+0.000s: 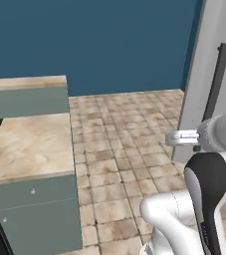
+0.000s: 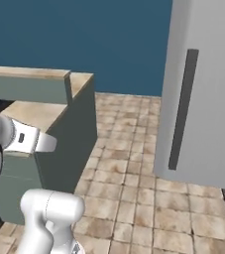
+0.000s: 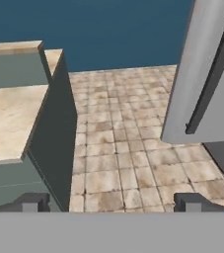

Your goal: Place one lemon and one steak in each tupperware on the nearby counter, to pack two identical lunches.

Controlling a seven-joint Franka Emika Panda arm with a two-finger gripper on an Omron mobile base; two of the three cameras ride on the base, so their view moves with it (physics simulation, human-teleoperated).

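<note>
- The robot's two-finger gripper [image 3: 111, 202] hangs above tan floor tiles [image 3: 123, 148], dark fingertips [image 3: 190, 202] spread wide, holding nothing.
- The beige marbled stone counter [image 1: 27, 144] lies to its left, beside a tall grey refrigerator [image 2: 203, 89].

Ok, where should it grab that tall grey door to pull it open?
Probably the dark vertical handle, around mid-height, approached from the front of the grey door. The bar is long, narrow and upright, so jaws set level should span its width.

Blue wall [image 1: 109, 45]; tan tiled floor [image 1: 129, 144]; grey fridge [image 2: 208, 99]
</note>
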